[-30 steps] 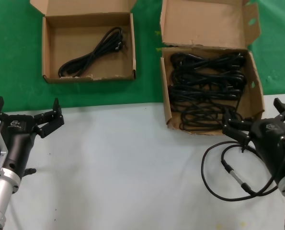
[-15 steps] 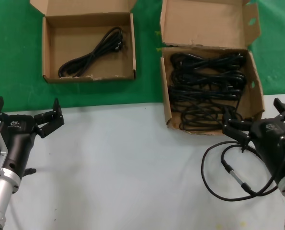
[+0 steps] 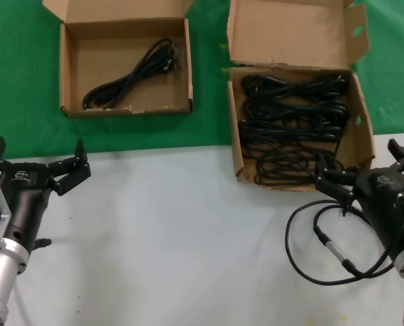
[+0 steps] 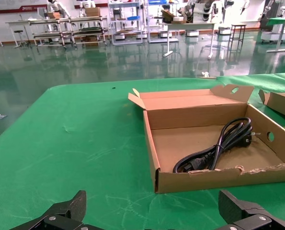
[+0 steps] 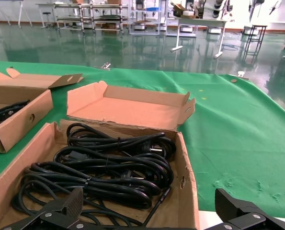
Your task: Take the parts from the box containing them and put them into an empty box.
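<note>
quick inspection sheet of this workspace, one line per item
surface: green cloth at the back, pale tabletop in front
job's things: smaller box holds one power cord; larger box holds a pile of cords
clutter: nothing seen
grippers: left gripper open over the pale tabletop, holding nothing; right gripper open at the larger box's front edge, holding nothing
cables: thin black cable with silver connector looped on the tabletop by the right arm
surroundings: glossy hall floor, shelving and tables beyond
</note>
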